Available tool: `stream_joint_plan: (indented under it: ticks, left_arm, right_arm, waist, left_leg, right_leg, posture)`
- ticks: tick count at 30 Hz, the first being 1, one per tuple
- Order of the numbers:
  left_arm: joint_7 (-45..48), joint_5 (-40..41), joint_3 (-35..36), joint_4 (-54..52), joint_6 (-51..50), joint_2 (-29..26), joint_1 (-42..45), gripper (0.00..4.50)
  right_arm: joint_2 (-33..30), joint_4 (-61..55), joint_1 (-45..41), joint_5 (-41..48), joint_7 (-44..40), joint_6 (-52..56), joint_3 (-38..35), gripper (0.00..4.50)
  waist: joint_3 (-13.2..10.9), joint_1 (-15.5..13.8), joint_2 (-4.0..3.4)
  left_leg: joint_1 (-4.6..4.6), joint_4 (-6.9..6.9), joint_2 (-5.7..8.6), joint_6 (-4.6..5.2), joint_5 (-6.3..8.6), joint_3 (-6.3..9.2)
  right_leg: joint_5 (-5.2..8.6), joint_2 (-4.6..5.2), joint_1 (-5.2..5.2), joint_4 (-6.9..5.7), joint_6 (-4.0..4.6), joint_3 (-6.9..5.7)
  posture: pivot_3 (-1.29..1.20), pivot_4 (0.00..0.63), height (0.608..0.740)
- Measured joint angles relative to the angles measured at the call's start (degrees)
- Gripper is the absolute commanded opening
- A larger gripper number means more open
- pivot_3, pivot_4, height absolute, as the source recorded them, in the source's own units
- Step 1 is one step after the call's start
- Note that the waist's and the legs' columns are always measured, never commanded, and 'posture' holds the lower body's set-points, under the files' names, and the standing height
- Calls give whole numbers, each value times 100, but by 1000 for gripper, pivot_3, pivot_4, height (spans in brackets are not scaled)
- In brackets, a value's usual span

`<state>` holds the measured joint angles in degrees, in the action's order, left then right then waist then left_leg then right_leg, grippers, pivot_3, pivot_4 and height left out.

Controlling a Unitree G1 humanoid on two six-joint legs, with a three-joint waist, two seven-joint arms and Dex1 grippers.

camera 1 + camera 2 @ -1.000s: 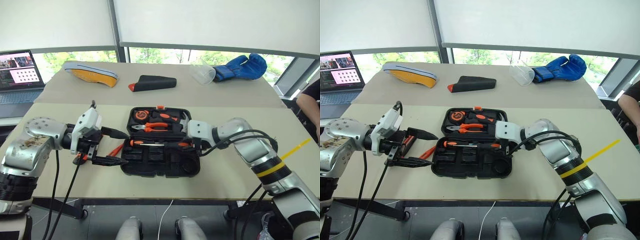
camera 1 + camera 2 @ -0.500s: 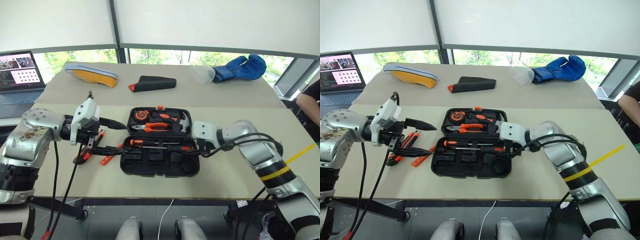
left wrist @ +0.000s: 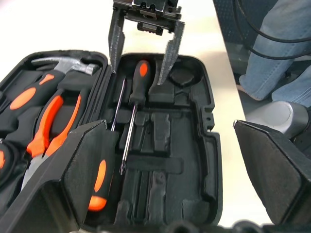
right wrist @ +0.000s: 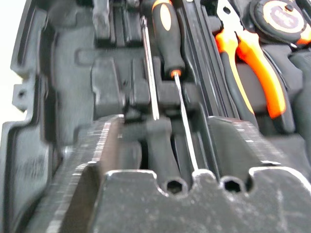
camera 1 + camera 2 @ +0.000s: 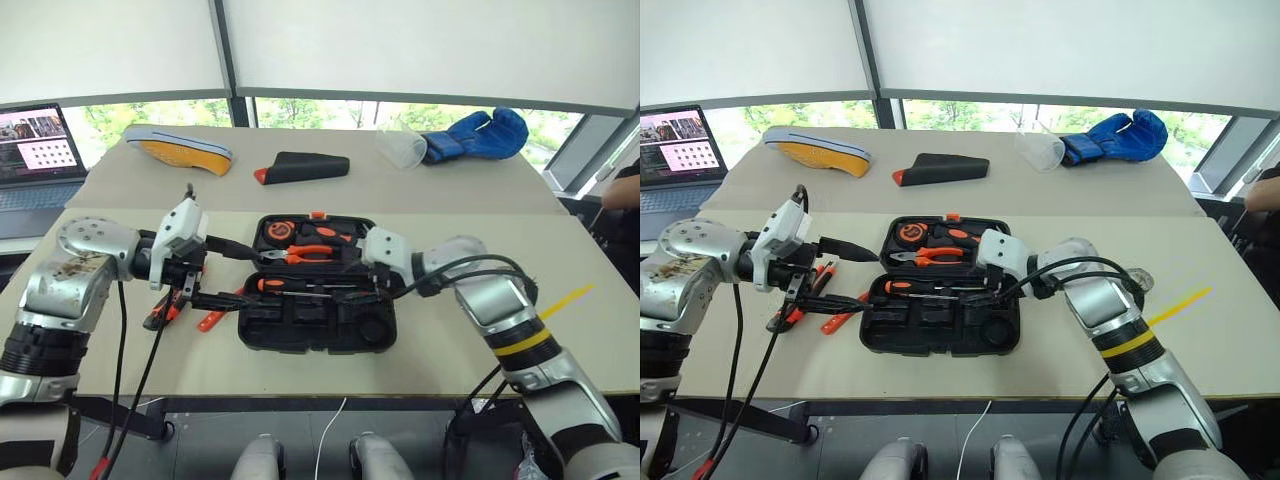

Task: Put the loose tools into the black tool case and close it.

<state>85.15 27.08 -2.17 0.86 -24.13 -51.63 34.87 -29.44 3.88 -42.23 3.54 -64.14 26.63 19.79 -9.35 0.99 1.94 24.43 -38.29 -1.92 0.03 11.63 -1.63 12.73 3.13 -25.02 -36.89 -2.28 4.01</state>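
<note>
Open tool case [image 5: 320,320] at frame centre, both my grippers at its edges.

My left gripper [image 5: 222,272] gapes empty at its left rim; the right gripper [image 3: 141,46] stands apart over the screwdrivers [image 3: 127,121].

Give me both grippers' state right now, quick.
Left gripper: open, holding nothing, beside the tool case.
Right gripper: open, straddling a screwdriver handle in the case, not clamping it.
</note>
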Motion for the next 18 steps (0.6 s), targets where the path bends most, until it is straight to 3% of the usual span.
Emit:
stream_joint_plan:
  ticks: [6, 12, 16, 18]
  left_arm:
    - [-6, -1, -2, -9, -3, 3, -5, 4500]
    - [-17, -33, -23, 3, -4, 3, -4, 4500]
    - [-32, -76, -39, 14, 0, 7, -3, 4500]
    - [-46, -105, -41, 14, 3, 10, -4, 4500]
  right_arm:
    - [303, 263, 19, -235, 341, -2, 202, 85]
    - [126, 260, -10, -831, 482, -669, 678, 85]
    - [60, 363, -113, -1413, 609, -1328, 1044, 85]
    - [69, 432, -110, -1502, 689, -1476, 1084, 85]
  waist:
    - [0, 9, 0]
    - [1, 8, -1]
    - [8, 2, 10]
    - [16, -2, 23]
  left_leg:
    - [-1, 0, -1, 0, 0, 0]
    - [-14, 0, 1, 0, 0, 0]
    - [-89, 1, -1, -1, 1, 0]
    - [-111, 1, -1, -1, 1, -1]
  right_leg:
    - [-1, -1, -2, -3, 2, 0]
    - [5, 0, 9, -6, -2, 0]
    - [18, 0, 86, 8, -8, -3]
    - [44, 3, 101, 4, 34, -3]
  posture:
    - [0, 150, 734]
    - [0, 150, 734]
    - [0, 150, 734]
    - [0, 150, 734]
